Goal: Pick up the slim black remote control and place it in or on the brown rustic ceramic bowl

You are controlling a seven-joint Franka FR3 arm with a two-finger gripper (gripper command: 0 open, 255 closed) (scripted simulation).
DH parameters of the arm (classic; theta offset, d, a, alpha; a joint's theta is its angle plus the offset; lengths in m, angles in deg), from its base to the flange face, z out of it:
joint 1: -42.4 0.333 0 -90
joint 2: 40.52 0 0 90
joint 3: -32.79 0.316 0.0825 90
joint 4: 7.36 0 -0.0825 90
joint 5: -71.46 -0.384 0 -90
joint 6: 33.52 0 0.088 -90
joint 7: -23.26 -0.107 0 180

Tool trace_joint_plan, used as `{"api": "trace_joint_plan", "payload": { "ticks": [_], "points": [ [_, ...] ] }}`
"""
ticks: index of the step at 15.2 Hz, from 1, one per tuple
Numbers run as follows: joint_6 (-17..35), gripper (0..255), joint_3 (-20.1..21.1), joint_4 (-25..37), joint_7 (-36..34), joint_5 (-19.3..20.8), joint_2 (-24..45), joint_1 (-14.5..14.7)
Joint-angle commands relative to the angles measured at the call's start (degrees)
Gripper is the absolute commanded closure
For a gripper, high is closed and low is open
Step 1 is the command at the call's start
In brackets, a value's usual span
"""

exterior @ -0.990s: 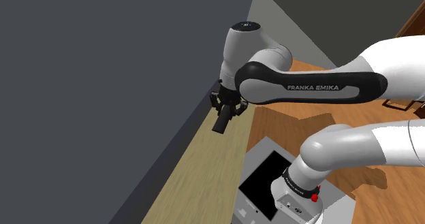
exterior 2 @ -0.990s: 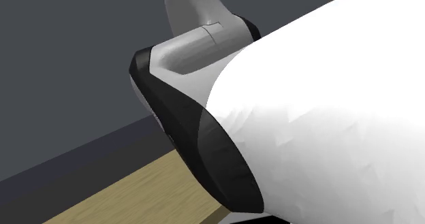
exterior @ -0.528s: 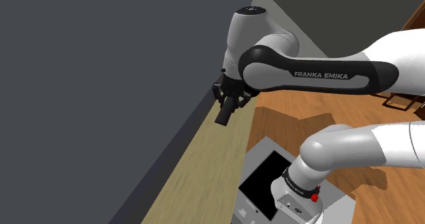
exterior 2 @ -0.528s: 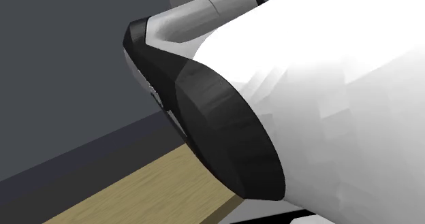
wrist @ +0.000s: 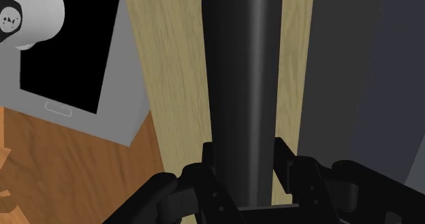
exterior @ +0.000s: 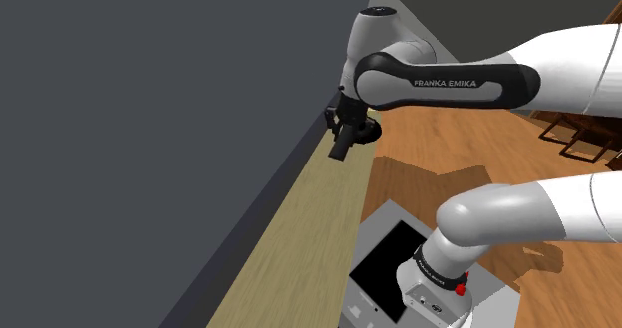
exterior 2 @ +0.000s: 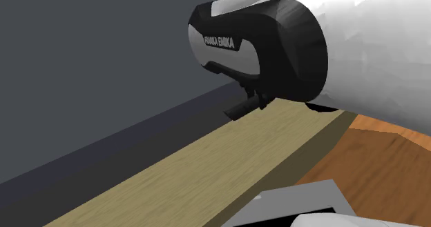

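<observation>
Clamping the slim black remote control (wrist: 245,80) near one of its ends, the gripper (wrist: 245,151) has a black finger pressed to each long side. In the wrist view the fingers (wrist: 289,165) touch the casing with no gap. The remote's free length runs straight out ahead of the hand. Beneath it lies a narrow light-wood countertop (wrist: 170,73), and the remote lines up along that strip. To one side of the strip sits the grey stand (wrist: 126,86) with its black panel (wrist: 65,52). A rounded white part of the arm (wrist: 30,11) shows just over the panel, and reddish wooden floor (wrist: 68,168) lies past the stand's corner. To the other side of the strip rises a grey wall (wrist: 354,73).

From the shoulder view, the stand is nearest, at the lower right, with the arm rising from it and reaching up and to the left. The black forearm link reads FRANKA EMIKA. At its end the hand hangs over the far stretch of the countertop, close to the wall. The remote points down and toward that view's left, tilted, and appears raised off the wood. Farther off, across the floor at the right edge, stands some dark wooden furniture (exterior: 578,142), too cut off to name.

From the second exterior view, the remote pokes out from under the black link. Its tip shows against the wall's darker base band, above the countertop's far edge.
</observation>
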Motion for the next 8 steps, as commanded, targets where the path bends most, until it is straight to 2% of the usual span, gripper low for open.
{"api": "trace_joint_plan", "payload": {
  "ticks": [1,8],
  "points": [
    [2.0,255,-1.8,-0.4,2.5,1.5,1.4,-1.7],
    [6.9,255,-7.4,2.4,9.8,6.7,8.6,-7.6]
  ]
}}
